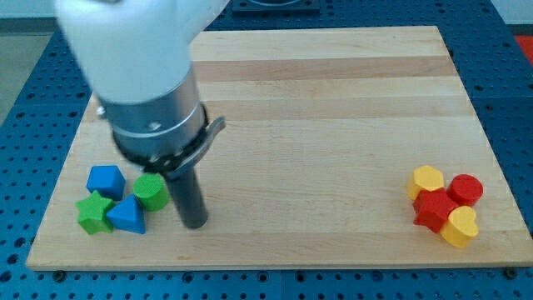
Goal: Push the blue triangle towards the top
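My tip (195, 223), the end effector, is a bare rod with nothing to open or close, and it holds nothing. The blue triangle (127, 216) lies just to its left, level with it and apart. To drive it towards the view's top, the tip must first get below it on the counter (333, 108); the green cylinder (151, 191) sits close above.

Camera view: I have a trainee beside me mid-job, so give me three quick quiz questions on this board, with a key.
1. True or false: my tip touches the blue triangle.
2. Which block lies nearest my tip? A) green round block B) blue block C) green star
3. How many blocks form the red and yellow group at the view's right?

Key: 1. False, it stands apart, to the triangle's right. 2. A. 3. Four: two red, two yellow.
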Controlling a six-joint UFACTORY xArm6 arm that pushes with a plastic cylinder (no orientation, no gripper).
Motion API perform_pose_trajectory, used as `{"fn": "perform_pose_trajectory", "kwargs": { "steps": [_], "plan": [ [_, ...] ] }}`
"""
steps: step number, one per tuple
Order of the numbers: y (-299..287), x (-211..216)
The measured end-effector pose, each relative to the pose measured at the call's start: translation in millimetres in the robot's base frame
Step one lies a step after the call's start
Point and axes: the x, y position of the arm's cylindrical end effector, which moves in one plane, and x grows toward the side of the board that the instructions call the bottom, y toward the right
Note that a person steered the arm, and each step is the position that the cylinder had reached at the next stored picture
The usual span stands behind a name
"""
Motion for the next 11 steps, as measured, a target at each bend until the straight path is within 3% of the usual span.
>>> {"fn": "perform_pose_trajectory", "kwargs": {
  "steps": [2,3,6,11],
  "plan": [
    [-68,40],
    [-78,34],
    [-77,-24],
    [-89,-161]
  ]
}}
